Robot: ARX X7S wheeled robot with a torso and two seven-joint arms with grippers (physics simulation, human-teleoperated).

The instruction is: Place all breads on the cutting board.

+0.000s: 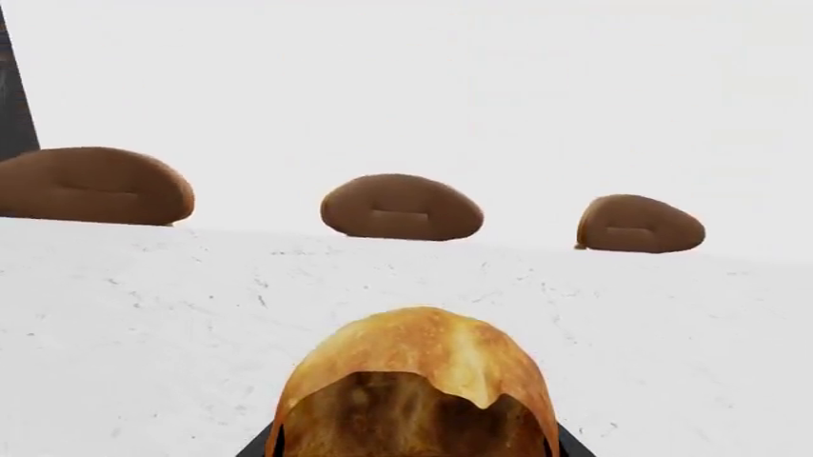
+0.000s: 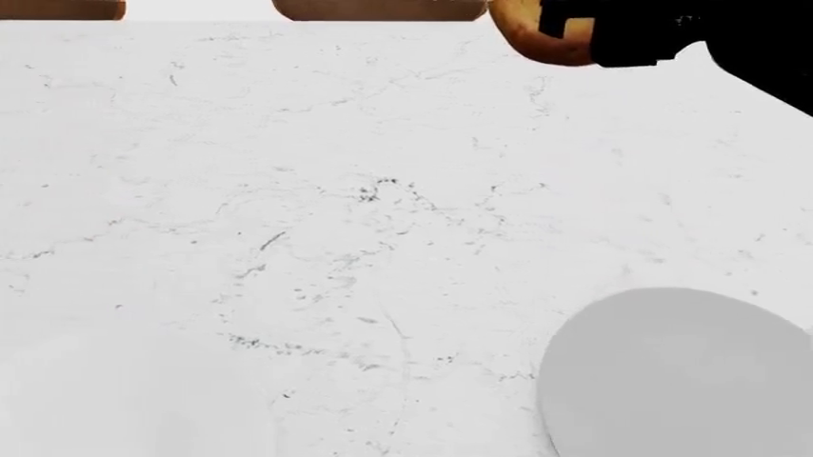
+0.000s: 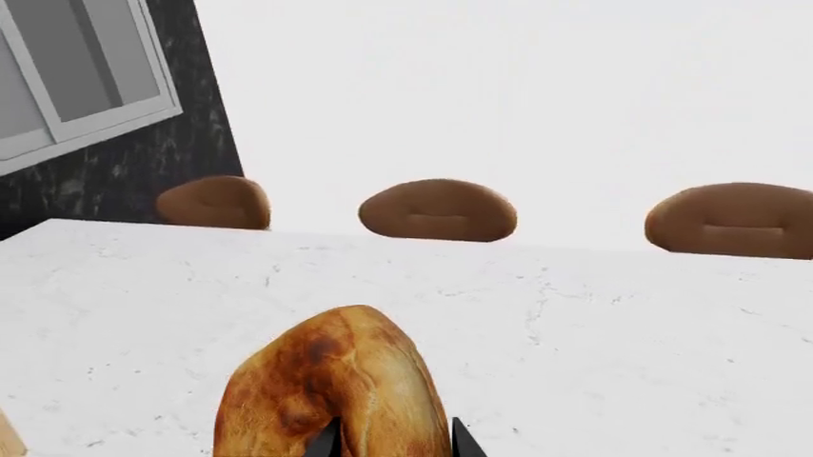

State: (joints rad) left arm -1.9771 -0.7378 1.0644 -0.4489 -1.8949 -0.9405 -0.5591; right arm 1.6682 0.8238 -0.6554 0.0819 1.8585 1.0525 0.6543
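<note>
In the left wrist view, my left gripper (image 1: 413, 449) is shut on a golden-brown bread (image 1: 420, 381) with a sunken dark centre, held above the white marble table (image 1: 152, 314). In the right wrist view, my right gripper (image 3: 394, 444) is shut on the smoother domed bread (image 3: 324, 381), its black fingertips (image 3: 460, 442) showing at the bread's side. In the head view this right gripper (image 2: 578, 33) holds its bread (image 2: 524, 30) over the table's far right part. The left arm is out of the head view. The cutting board is not clearly in view.
A round white plate (image 2: 680, 376) lies at the near right of the marble table (image 2: 318, 219). Brown chair backs (image 1: 400, 207) (image 3: 439, 210) stand beyond the far edge. A dark wall with a window (image 3: 76, 76) is at one side. A thin tan sliver (image 3: 7, 433) shows at the right wrist view's edge.
</note>
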